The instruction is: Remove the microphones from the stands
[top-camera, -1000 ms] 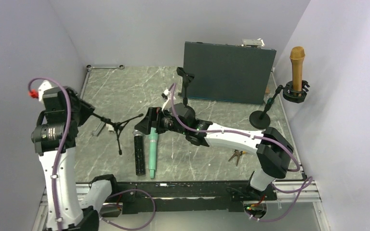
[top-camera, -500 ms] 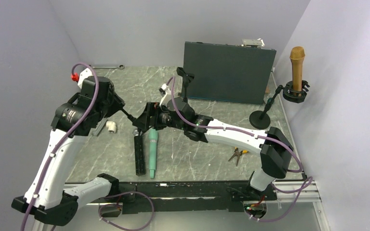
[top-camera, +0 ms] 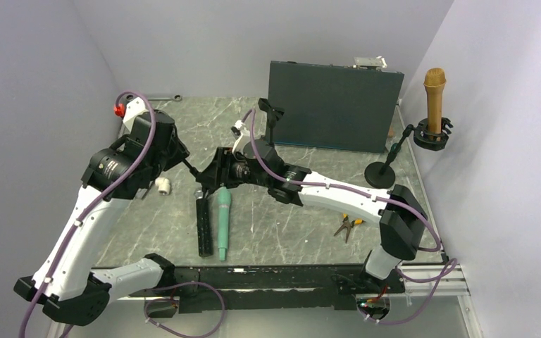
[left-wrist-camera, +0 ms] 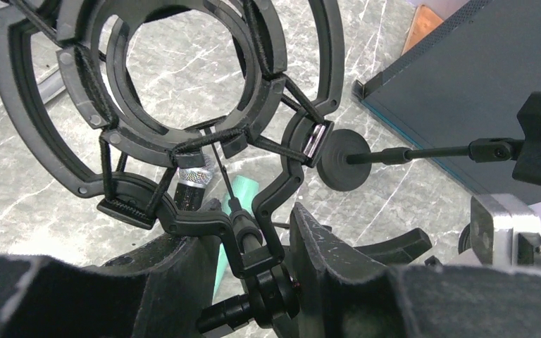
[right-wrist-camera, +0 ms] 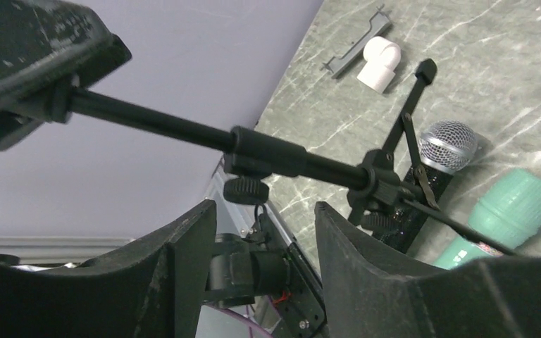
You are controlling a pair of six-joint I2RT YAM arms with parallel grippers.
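My left gripper (left-wrist-camera: 260, 264) is shut on the swivel joint of a small black stand (left-wrist-camera: 253, 232), held off the table. Its shock-mount ring (left-wrist-camera: 176, 91) holds nothing. In the right wrist view the stand's pole (right-wrist-camera: 268, 151) crosses just beyond my right gripper (right-wrist-camera: 260, 225), whose jaws are apart with nothing between them. Under the stand a black microphone (top-camera: 203, 225) and a green microphone (top-camera: 222, 222) lie side by side on the table. A gold microphone (top-camera: 434, 91) stands upright in a second stand (top-camera: 387, 165) at the far right.
A dark flat case (top-camera: 334, 105) stands at the back. In front of it is a clip stand (top-camera: 271, 116). Pliers (top-camera: 345, 227) lie right of centre. A white pipe elbow (top-camera: 162, 185) and a grey bracket (right-wrist-camera: 356, 46) lie at the left.
My left arm has swung the black stand right and toward the middle, up to my right gripper. The right jaws have narrowed and shifted slightly back.
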